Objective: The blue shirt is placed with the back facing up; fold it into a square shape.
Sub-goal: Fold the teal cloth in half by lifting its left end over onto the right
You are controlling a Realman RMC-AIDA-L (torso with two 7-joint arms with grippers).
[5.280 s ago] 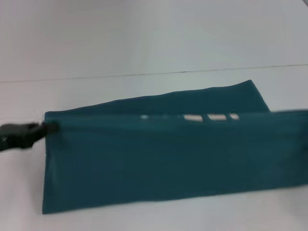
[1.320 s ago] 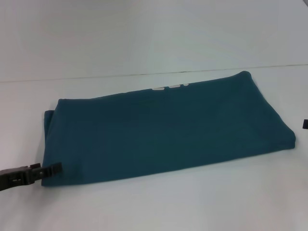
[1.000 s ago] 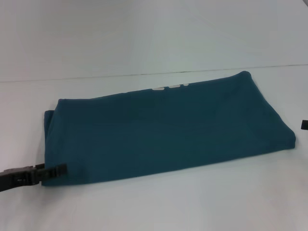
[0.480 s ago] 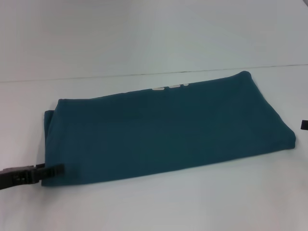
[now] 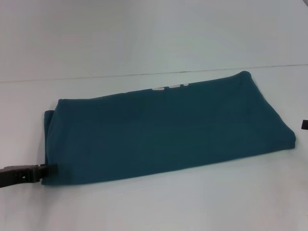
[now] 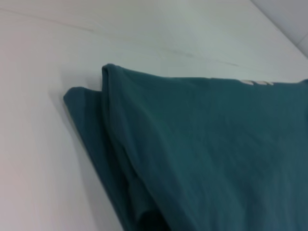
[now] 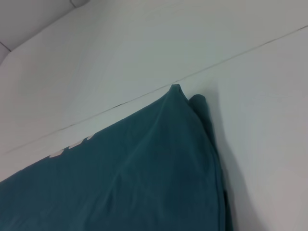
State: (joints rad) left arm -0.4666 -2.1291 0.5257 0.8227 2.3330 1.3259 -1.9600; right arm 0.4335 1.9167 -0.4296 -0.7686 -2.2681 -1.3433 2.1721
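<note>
The large dark teal-blue cotton shirt [image 5: 163, 130] lies on the white surface [image 5: 192, 202] as a long band folded lengthwise, and the step in hand is straightening its near edge. The black left tool [image 5: 45, 171] reaches in low and nearly level, its tip touching the band's near corner; whether it is apart or together I cannot tell. The right tool [image 5: 305, 124] waits just beyond the opposite end, its state also unclear. Next, both near corners must probably be gripped and the edge adjusted.

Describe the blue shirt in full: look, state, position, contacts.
The blue shirt is dark teal, soft matte cloth, folded into a long flat band of stacked layers lying across the white table. A strip of white lettering peeks out at its far edge. The left gripper touches its near left corner; the right gripper barely shows beyond its right end.
</note>
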